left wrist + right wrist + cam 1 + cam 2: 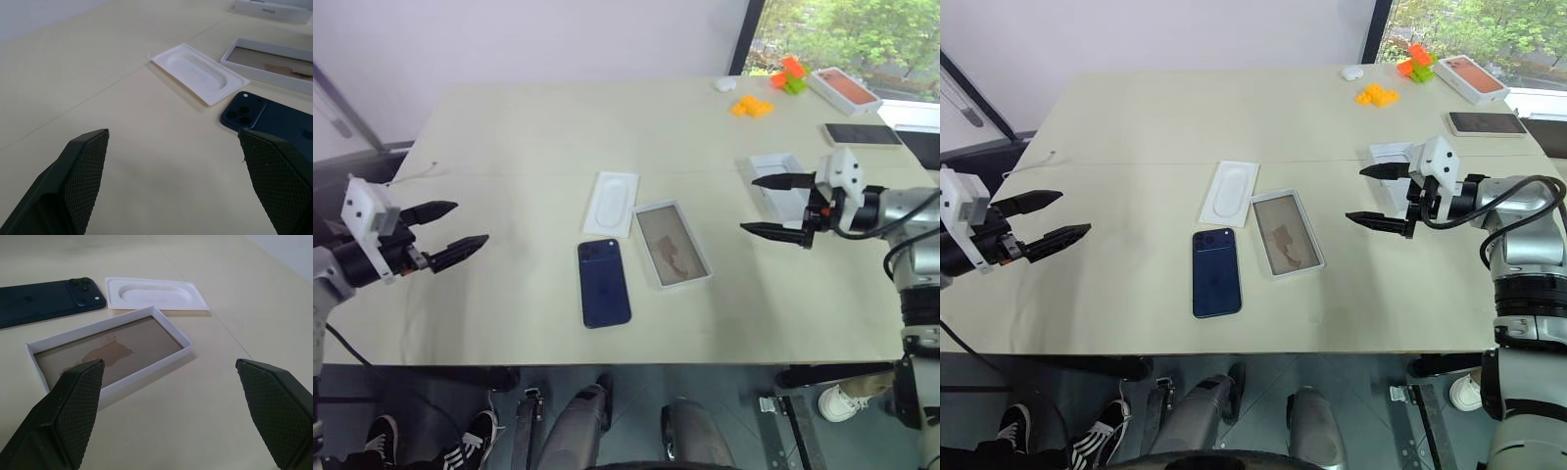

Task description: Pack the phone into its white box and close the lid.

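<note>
The navy-blue phone (604, 282) lies back up near the table's front middle, its camera bump at the far corner. Just beyond it sits a thin white insert (612, 204), a shallow tray with a rounded recess. Right of the phone lies the lid (672, 244), hollow side up, with a thin white rim and a brownish inside. My left gripper (470, 223) hovers open over the table's left side, well left of the phone. My right gripper (749, 204) hovers open to the right of the lid. Both hold nothing.
Another white box piece (778, 186) lies just behind the right gripper. At the far right are orange blocks (751, 106), a green and orange block cluster (788, 74), a white box with an orange-pink top (845, 89) and a black phone (862, 133). The table's front edge (607, 364) runs close below the navy phone.
</note>
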Robot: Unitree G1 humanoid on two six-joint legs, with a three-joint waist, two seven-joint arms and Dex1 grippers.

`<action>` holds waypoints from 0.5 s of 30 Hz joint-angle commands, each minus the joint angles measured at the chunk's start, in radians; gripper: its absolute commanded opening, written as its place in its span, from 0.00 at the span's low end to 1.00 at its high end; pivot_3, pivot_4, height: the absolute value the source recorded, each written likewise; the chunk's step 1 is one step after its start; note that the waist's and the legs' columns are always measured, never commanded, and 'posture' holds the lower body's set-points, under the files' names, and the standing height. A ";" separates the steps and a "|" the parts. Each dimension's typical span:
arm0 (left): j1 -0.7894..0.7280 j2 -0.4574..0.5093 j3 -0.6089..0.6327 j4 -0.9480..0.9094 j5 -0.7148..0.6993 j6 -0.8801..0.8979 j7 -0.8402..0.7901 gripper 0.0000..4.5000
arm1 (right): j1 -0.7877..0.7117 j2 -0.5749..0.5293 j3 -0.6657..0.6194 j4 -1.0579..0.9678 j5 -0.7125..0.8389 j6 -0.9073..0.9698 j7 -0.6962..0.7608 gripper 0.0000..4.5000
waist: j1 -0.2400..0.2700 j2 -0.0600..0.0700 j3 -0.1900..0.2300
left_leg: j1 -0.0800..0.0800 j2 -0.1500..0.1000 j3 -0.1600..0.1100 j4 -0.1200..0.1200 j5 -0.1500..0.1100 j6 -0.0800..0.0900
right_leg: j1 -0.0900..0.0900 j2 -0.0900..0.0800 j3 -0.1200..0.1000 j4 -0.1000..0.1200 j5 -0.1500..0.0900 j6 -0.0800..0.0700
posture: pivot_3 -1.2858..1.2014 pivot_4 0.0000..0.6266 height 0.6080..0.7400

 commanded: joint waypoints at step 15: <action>-0.022 -0.007 0.021 -0.016 -0.001 0.006 0.037 0.99 | -0.030 0.012 0.003 -0.013 -0.001 -0.006 -0.007 1.00 | 0.000 0.000 0.000 | 0.000 0.000 0.000 0.000 0.000 0.000 | 0.000 0.000 0.000 0.000 0.000 0.001 | 0.52 0.24 1.00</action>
